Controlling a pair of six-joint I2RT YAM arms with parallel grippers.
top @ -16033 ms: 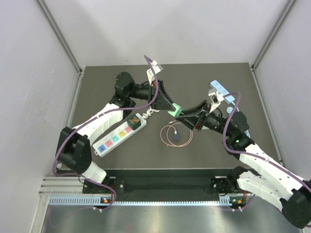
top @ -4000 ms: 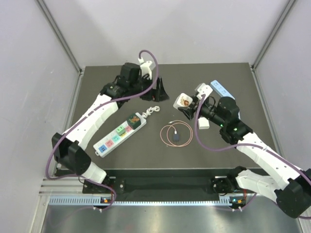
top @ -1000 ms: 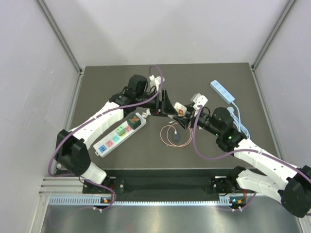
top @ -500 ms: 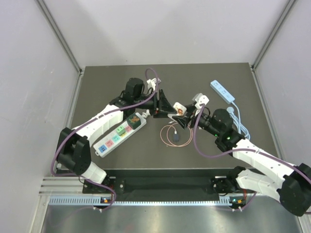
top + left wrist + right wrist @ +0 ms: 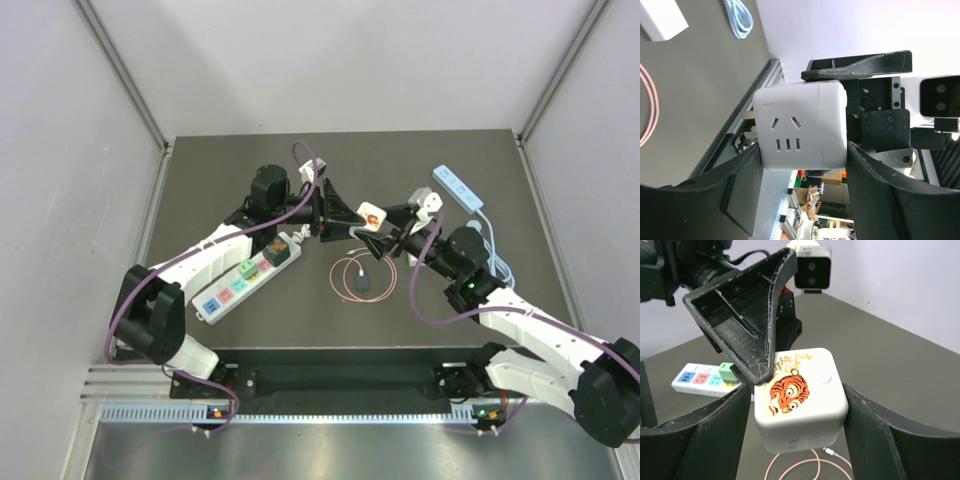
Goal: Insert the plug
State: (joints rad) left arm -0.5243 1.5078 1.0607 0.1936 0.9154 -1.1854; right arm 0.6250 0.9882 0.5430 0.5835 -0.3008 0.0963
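Observation:
The plug (image 5: 370, 214) is a white cube with an orange tiger picture, held in the air over mid-table. My left gripper (image 5: 358, 222) is shut on it, and the left wrist view shows the plug (image 5: 800, 125) pressed between both fingers of that gripper (image 5: 802, 150). My right gripper (image 5: 381, 228) is open around the same plug (image 5: 800, 395). In the right wrist view a thin gap shows at the left finger of the right gripper (image 5: 796, 390). The white power strip (image 5: 245, 275) with coloured sockets lies to the left and carries a green adapter (image 5: 726, 371).
A coiled pink cable (image 5: 360, 278) lies on the dark table under the plug. A light blue power strip (image 5: 458, 187) and its bundled cord (image 5: 490, 245) lie at the right. The white strip's cord (image 5: 305, 232) is bunched near the left gripper.
The right gripper's jaws have widened off the plug while the left gripper stays closed on it. The plug has moved slightly away from the arm bases, with both grippers.

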